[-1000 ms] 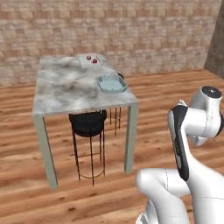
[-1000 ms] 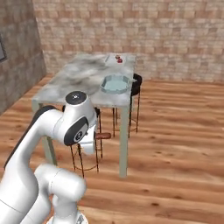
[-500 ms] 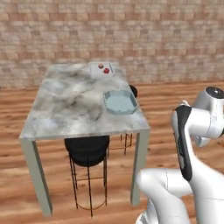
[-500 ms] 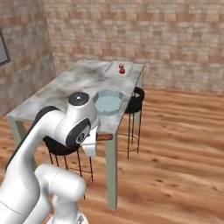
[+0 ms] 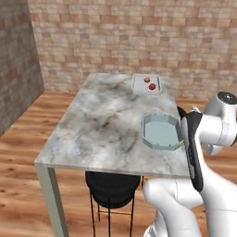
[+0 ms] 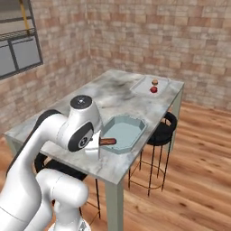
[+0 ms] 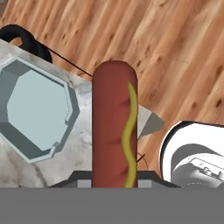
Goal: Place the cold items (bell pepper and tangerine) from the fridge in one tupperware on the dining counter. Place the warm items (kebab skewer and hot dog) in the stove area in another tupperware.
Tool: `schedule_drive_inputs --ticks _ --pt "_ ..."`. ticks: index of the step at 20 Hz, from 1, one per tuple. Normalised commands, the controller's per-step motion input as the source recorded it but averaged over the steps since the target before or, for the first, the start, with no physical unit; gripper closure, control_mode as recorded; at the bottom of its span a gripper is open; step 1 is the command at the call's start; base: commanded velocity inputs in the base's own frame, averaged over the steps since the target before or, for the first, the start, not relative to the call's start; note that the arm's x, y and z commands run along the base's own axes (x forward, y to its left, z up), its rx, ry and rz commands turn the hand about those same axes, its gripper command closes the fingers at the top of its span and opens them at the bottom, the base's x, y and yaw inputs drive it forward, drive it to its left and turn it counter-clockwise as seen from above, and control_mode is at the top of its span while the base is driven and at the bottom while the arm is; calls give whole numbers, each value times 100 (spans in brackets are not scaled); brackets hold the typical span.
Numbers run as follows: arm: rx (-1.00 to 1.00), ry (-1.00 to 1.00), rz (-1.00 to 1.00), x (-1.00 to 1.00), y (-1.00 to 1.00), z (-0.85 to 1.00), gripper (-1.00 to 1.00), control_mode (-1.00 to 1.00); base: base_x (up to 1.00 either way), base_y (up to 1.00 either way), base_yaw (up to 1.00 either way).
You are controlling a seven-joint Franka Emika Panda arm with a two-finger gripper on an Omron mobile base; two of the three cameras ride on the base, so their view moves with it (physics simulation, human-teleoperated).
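1. Pinching the reddish-brown hot dog with a yellow mustard squiggle (image 7: 113, 127), my claw (image 7: 114, 183) is pressed onto its lower end; the sausage sticks out ahead of me, beside the near corner of the grey marble worktop (image 5: 106, 125).
2. In the right base view the hot dog (image 6: 107, 141) hangs just beside the near rim of the pale blue-green octagonal tupperware (image 6: 124, 131), not yet over its well.
3. I judge the grip the main risk: I hold only one end, so a swing or a bump on the rim could pivot the sausage and let it slip to the wooden floor (image 7: 175, 52).
4. Releasing too soon would land it on the marble or across the rim rather than inside.
5. My own white forearm (image 5: 210, 134) crowds the container's right side, so the approach is tight.
6. Further along the worktop sits a flat white tray (image 5: 147, 84) carrying two small items, well apart from my path.
7. Black round stools (image 5: 111, 190) stand under the worktop; they don't block me.
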Motion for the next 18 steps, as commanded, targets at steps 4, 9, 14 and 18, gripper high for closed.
schedule_drive_inputs --ticks 4,9,14,18 --pt "0 0 0 0 0 0 100 100 95 -33 32" --pt "2 1 5 20 -6 -4 100 -100 78 -35 17" --pt "9 18 34 100 -15 -29 100 -100 0 0 0" --pt "2 23 44 100 -8 -44 100 -100 0 0 0"
